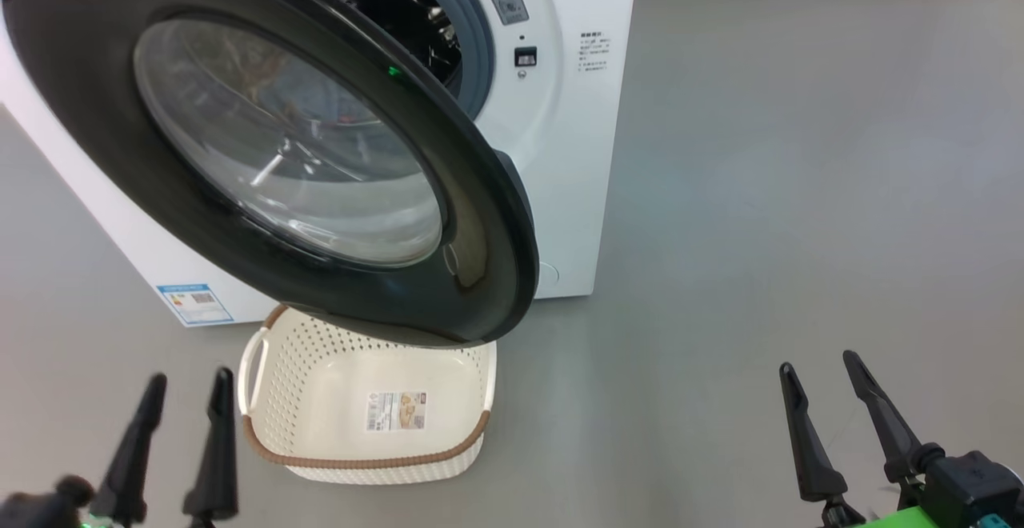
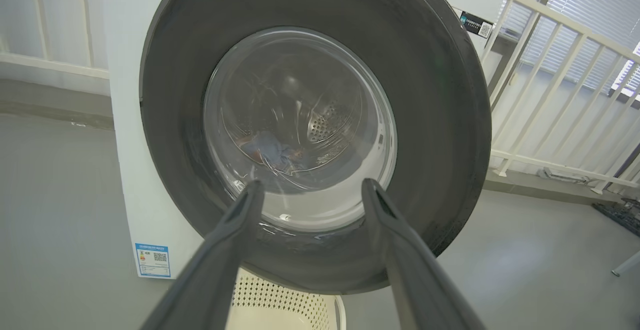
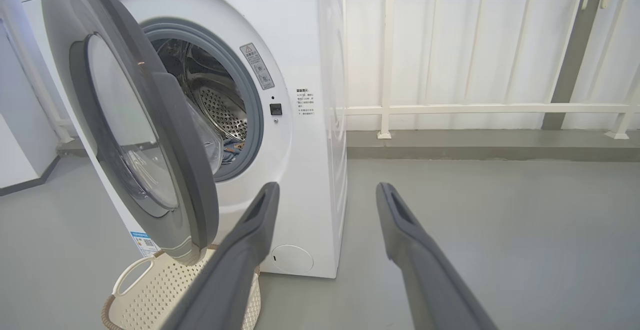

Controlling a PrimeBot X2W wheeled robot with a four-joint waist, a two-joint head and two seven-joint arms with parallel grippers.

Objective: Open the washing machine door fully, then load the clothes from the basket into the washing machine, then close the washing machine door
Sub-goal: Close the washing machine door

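A laundry corner, seemingly a home utility space: a white front-loading washing machine (image 3: 305, 170) stands on bare grey floor (image 1: 800, 152) with a perforated basket (image 1: 304, 368) at its foot. A white railing (image 3: 480, 107) runs along the right, and window blinds (image 2: 595, 5) show at upper right.

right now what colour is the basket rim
Brown, woven-look rim on the cream basket; best in head view.

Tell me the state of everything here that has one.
washing machine door: partly open, not latched
basket: empty, upright on the floor
clothes: inside the drum
left pincer: open, empty
right pincer: open, empty
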